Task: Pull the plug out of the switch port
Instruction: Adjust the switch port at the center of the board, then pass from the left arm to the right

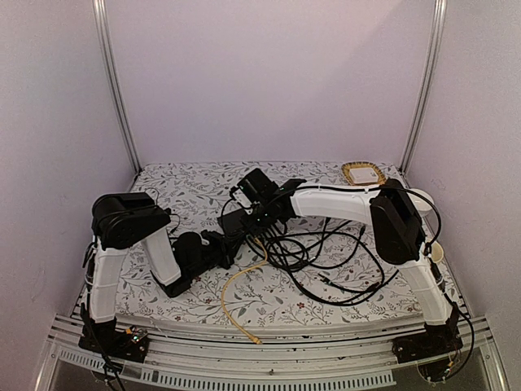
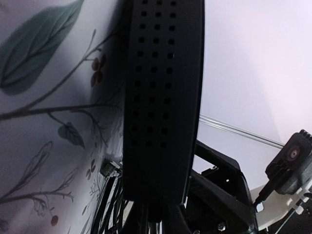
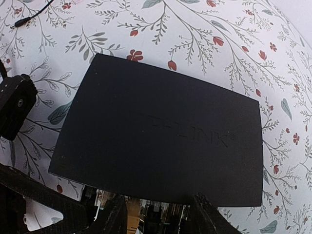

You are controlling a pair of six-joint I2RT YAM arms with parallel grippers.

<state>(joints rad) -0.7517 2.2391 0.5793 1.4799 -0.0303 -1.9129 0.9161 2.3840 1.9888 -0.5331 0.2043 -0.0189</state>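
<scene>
The switch [image 1: 236,221] is a flat black box lying mid-table; its top fills the right wrist view [image 3: 161,141]. Its vented side [image 2: 163,97] runs down to my left gripper's fingertips. My left gripper [image 1: 217,248] [image 2: 163,217] is nearly shut on something thin at the left end of the port edge. My right gripper [image 1: 256,213] [image 3: 158,217] is open at the port edge, one finger on each side of a row of plugs. A yellow plug [image 3: 130,217] sits by the left finger, with dark plugs [image 3: 168,219] between the fingers. Which plugs sit in ports is hidden.
A tangle of black cables [image 1: 326,257] lies right of the switch. A yellow cable [image 1: 236,297] runs toward the front edge. A small white box in a wicker tray [image 1: 363,173] sits at the back right. White walls enclose the table.
</scene>
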